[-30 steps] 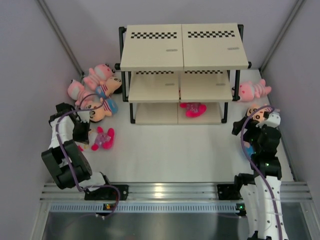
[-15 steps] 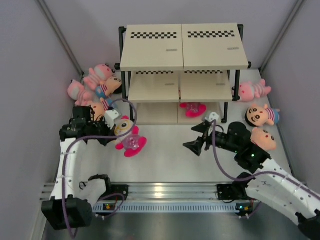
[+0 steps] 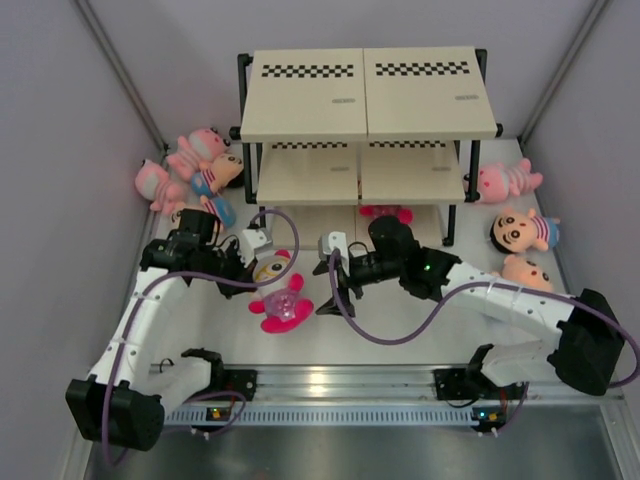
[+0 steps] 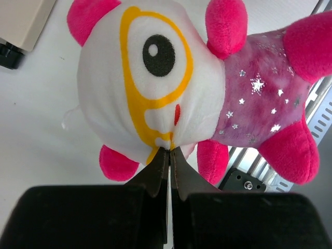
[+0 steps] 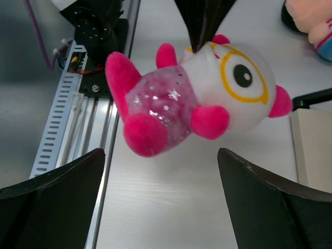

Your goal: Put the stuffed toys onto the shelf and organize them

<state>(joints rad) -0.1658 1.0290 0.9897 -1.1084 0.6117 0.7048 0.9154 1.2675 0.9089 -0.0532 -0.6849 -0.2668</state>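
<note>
Magenta toy hangs near centre, its face fabric pinched in the pressed-together left gripper. At its 3 o'clock the right gripper faces it, jaws spread wide, not touching. Reads as a handover. Next: right closes on the body, left lets go, then carry to the shelf at 12 o'clock. Second magenta toy seems to sit on the bottom tier, half hidden.

magenta toy w/ white face, yellow eye ring, starry belly; beige shelf, b&w checks
</note>
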